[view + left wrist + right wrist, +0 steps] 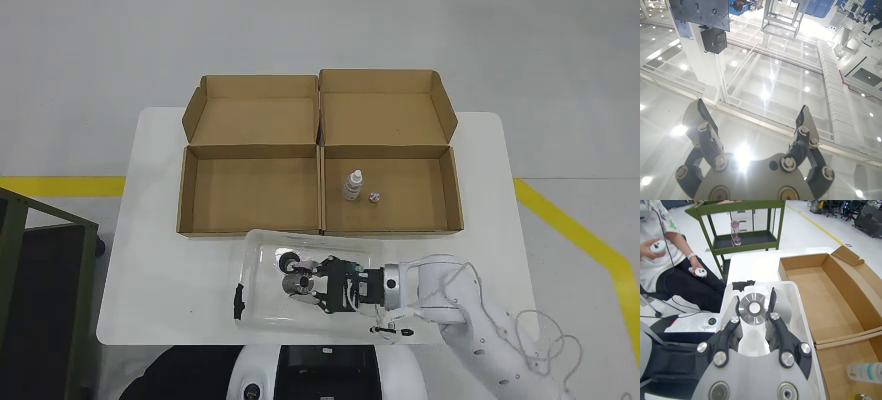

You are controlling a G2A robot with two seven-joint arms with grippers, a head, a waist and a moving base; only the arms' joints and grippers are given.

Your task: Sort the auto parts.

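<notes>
Disc: metal ring (755,319), clenched in right claw (754,297), above clear bin (262,300) at desk (150,250) 6 o'clock.
Left claw (752,103): released, holding nothing.
Done: bottle (352,185) and small part (375,196) lie in box (420,210) at 1 o'clock.
Left: disc not yet boxed.

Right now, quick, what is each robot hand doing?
Left gripper: open, holding nothing.
Right gripper: closed on a shiny metal disc with a centre hole, over the clear bin.

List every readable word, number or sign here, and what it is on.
None can be read.
Bottle label: print too blurred.
Blue panels: lettering inverted, unclear.
Pillar poster: too small.
Metal disc and cardboard boxes: no markings seen.
</notes>
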